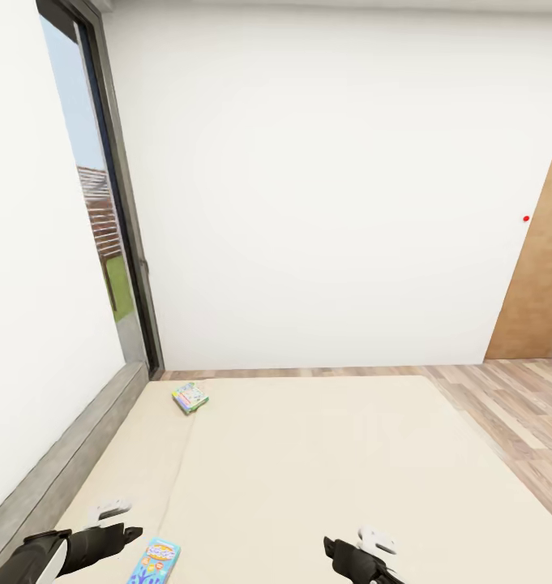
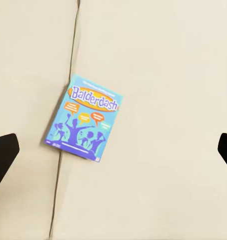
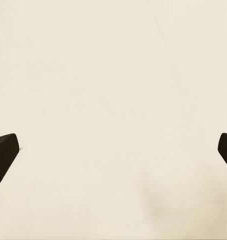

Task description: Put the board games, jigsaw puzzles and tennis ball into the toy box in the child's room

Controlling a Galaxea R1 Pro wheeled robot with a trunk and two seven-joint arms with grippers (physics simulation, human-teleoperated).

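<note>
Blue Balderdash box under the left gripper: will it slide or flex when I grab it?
The Balderdash box looks like a thin, stiff carton, probably light. Lying flat across a seam in the bed, it offers little edge, so it may slide rather than lift.

White walls (image 1: 308, 186), dark-framed window (image 1: 105, 235), wood-plank floor (image 1: 519, 414).

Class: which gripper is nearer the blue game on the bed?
Left. The left gripper is just beside the blue game; the right gripper is well off to its other side.
</note>
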